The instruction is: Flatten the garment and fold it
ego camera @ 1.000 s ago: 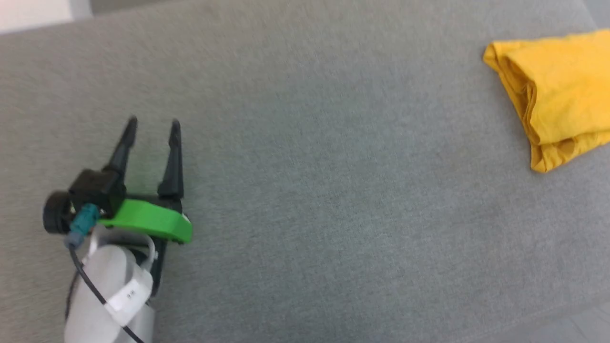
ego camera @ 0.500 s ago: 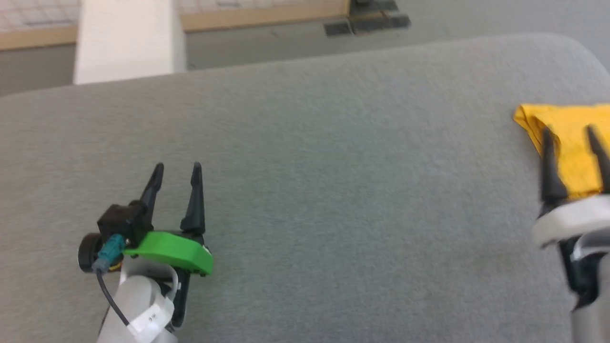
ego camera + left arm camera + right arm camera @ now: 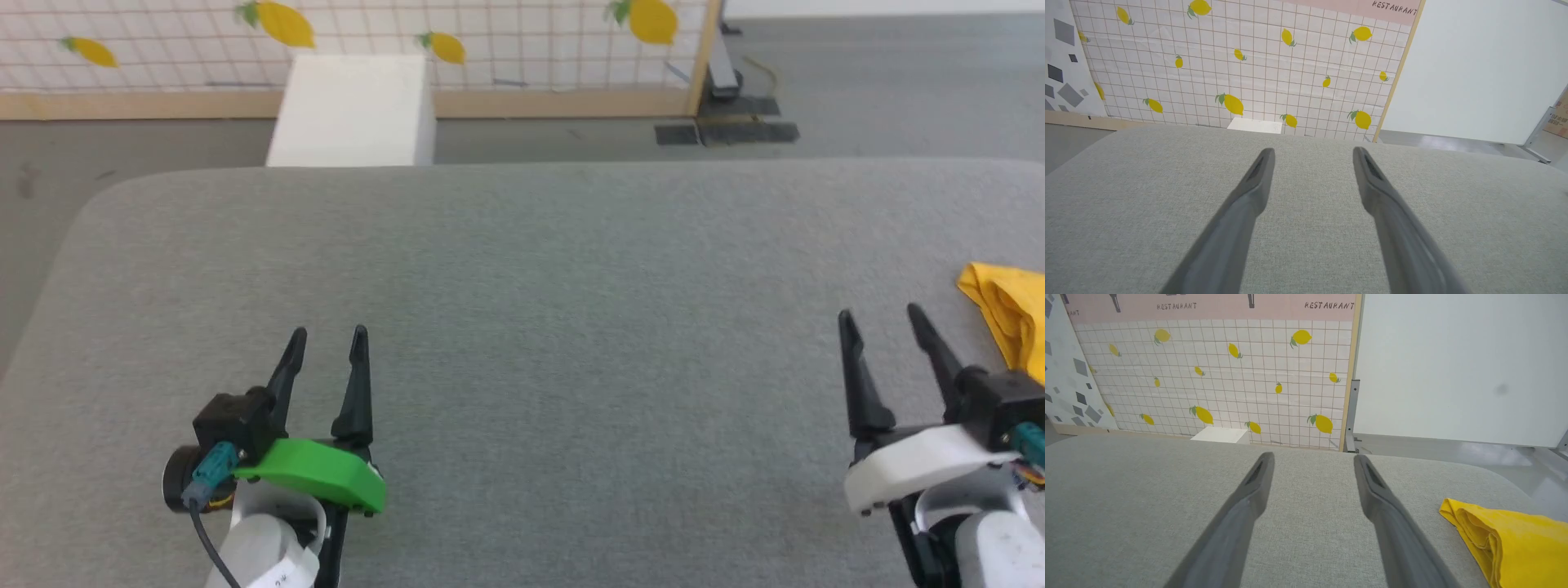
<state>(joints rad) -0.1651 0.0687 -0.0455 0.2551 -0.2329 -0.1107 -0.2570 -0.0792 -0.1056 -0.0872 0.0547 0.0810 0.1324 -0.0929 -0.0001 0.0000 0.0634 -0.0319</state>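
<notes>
The garment (image 3: 1012, 322), a mustard-yellow shirt folded into a thick bundle, lies on the grey cushioned surface (image 3: 539, 269) at the far right edge of the head view. In the right wrist view the garment (image 3: 1515, 543) sits low on the right, plain yellow with layered edges facing me. My right gripper (image 3: 882, 314) hovers open just left of it, apart from the cloth. My left gripper (image 3: 328, 332) stands open at the lower left over bare fabric. Nothing sits between the fingers (image 3: 1257, 179) of the left gripper or the fingers (image 3: 1259, 473) of the right.
Beyond the surface's rounded far edge is grey floor, a white block (image 3: 353, 110) and a lemon-print tiled panel (image 3: 351, 33) with a wooden frame. A white wall (image 3: 1461, 363) stands to the right of the panel.
The camera has swung up and left, so the garment slid to the right edge of the picture. The right gripper has come into view at the lower right. Both grippers stay open.
</notes>
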